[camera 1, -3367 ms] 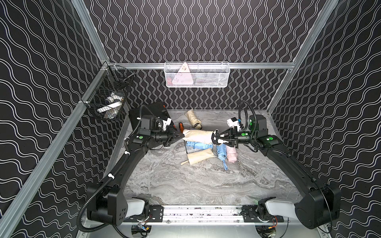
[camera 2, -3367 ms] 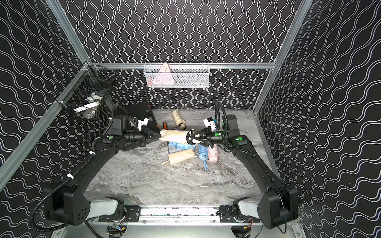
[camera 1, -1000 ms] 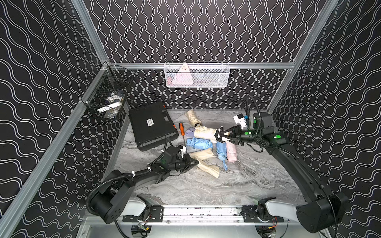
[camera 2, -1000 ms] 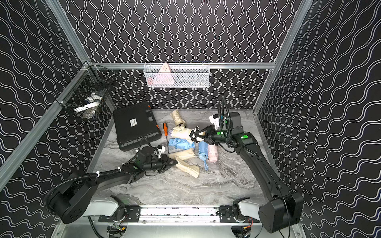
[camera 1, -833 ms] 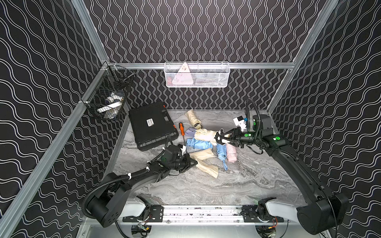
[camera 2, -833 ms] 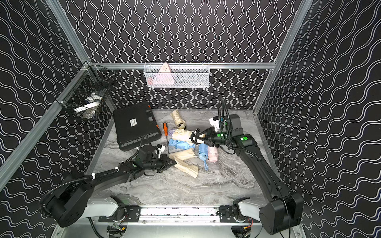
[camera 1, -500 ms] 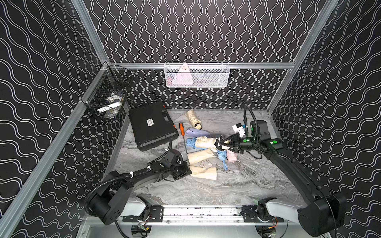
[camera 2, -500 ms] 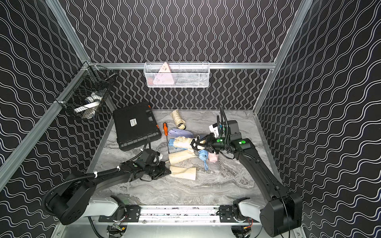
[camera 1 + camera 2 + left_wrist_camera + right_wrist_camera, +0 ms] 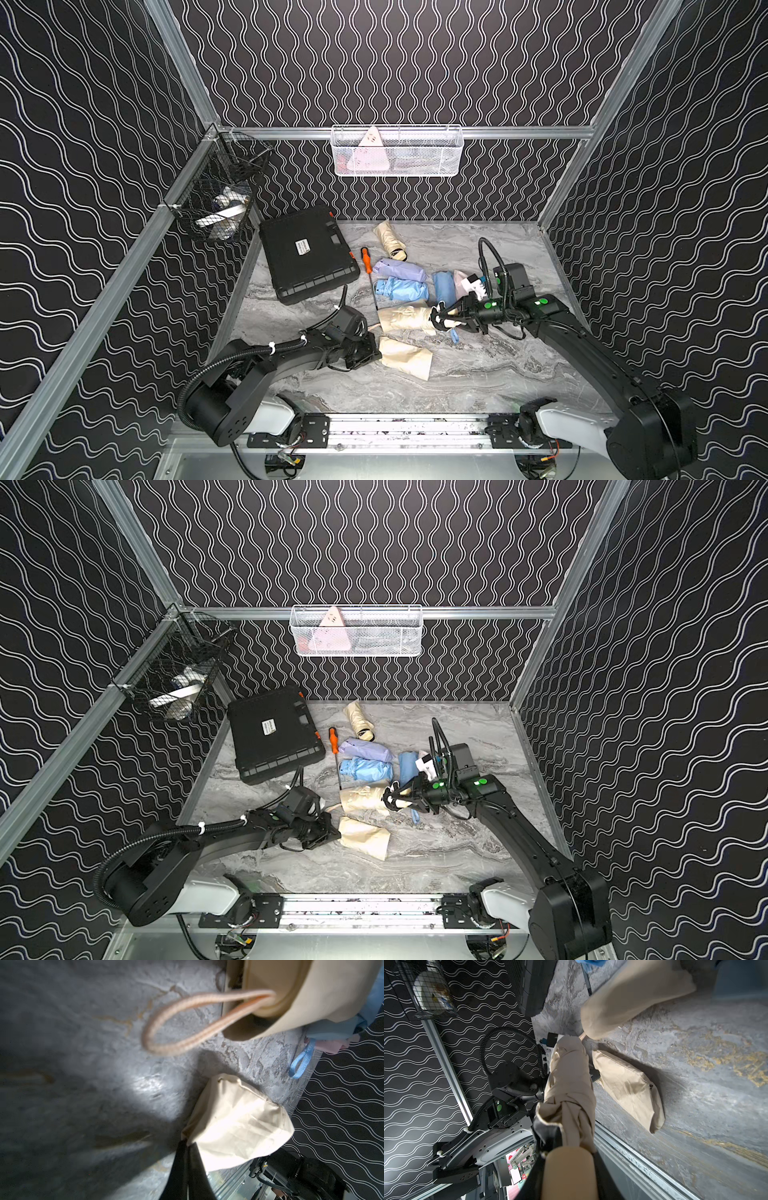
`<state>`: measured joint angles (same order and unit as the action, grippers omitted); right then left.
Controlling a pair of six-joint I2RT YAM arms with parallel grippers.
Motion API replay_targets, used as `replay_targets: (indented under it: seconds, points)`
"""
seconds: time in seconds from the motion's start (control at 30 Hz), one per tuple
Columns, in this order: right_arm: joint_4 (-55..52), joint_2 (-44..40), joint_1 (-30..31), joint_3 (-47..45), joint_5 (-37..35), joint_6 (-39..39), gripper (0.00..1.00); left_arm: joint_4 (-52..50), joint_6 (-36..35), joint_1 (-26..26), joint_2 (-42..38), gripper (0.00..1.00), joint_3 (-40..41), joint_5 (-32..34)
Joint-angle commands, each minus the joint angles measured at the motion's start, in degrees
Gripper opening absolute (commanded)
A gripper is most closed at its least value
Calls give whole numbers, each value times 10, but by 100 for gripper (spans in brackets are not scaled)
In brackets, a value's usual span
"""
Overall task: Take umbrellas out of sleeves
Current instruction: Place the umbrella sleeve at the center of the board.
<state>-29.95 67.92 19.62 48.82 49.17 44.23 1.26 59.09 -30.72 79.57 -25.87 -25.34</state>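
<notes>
Right gripper (image 9: 439, 322) has come forward from the back pile to mid-bench (image 9: 478, 376), bringing the cream umbrella (image 9: 405, 320). Its jaws are clamped on the umbrella's right end; the body points left. Left gripper (image 9: 375, 356): jaws together, pinching a corner of the cream sleeve (image 9: 406, 358). The sleeve lies limp and flat just in front of the umbrella, apart from it. Behind are the blue umbrella (image 9: 401, 289) and lilac umbrella (image 9: 397, 269). Black case (image 9: 309, 253) sits at the back-left corner.
</notes>
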Motion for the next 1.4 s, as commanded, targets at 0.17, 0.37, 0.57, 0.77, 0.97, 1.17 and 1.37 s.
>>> replay_targets:
  seconds: [0.17,0.37,0.57,0.77,0.97,1.17,1.37]
  points:
    - [81,24,6,-26,63,32,0,66,62,0,-4,0,36,9]
    - [124,30,10,-60,76,57,0,77,82,-1,-17,0,51,15]
    - [136,54,32,-71,83,43,0,93,88,-1,-11,0,63,12]
    - [142,71,42,-83,81,31,0,98,91,-1,-11,0,67,13]
    - [149,83,43,-101,61,18,0,97,90,0,-13,0,68,13]
    - [172,103,43,-116,55,13,0,102,93,-1,-10,0,69,12]
    - [207,131,43,-145,41,12,0,108,96,-1,-5,0,70,12]
